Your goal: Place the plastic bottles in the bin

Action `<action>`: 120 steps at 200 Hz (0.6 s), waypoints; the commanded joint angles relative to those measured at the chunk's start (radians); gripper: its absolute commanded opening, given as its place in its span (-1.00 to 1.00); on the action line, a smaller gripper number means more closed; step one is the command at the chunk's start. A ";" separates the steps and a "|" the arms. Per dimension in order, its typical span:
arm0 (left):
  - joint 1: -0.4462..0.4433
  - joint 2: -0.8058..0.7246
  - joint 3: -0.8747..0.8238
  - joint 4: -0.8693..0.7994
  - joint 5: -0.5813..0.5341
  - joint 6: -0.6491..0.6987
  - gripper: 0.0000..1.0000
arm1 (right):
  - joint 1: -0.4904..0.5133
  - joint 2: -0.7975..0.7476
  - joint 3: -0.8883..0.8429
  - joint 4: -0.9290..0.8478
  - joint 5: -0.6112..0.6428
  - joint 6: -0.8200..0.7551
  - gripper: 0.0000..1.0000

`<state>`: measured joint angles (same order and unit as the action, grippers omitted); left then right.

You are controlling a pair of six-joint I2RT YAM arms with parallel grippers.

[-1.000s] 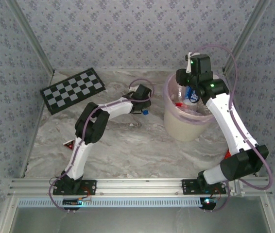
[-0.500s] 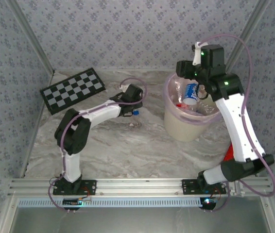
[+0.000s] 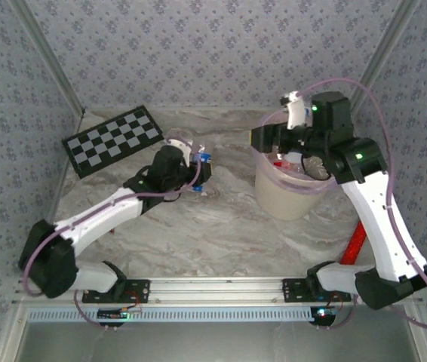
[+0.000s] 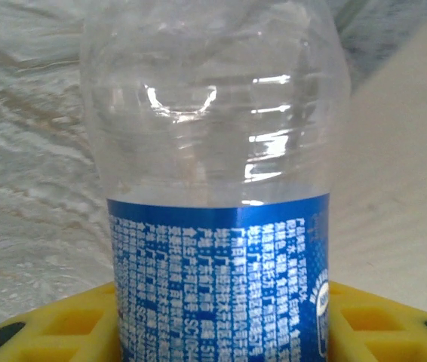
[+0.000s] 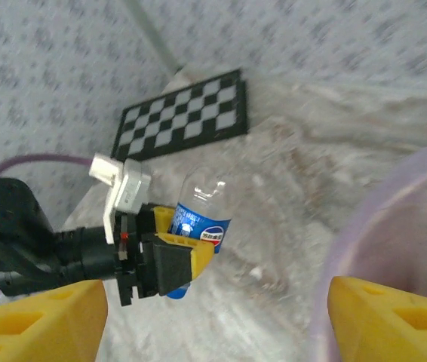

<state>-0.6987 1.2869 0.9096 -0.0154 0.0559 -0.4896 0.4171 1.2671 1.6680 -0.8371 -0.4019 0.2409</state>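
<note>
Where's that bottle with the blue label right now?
In the top view the bottle is left of centre, gripped in the left arm's yellow fingers, between the checkerboard and the white bin.

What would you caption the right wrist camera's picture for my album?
Left gripper gripping a blue-labelled plastic bottle, checkerboard behind, pink-lined bin at right.

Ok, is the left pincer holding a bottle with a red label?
No, the bottle gripped in the left pincer wears a blue label.
</note>
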 commanded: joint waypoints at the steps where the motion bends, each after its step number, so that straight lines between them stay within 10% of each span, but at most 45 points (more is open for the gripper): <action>1: -0.005 -0.135 -0.067 0.106 0.146 0.058 -0.43 | 0.057 0.017 -0.033 0.049 -0.065 0.032 0.58; 120: -0.023 -0.232 -0.181 0.522 0.333 -0.108 -0.49 | 0.192 0.079 -0.205 0.362 -0.168 0.167 0.93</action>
<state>-0.7033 1.0298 0.7334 0.3439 0.3210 -0.5571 0.6075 1.3403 1.4704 -0.5583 -0.5549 0.3656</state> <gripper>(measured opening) 0.495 0.971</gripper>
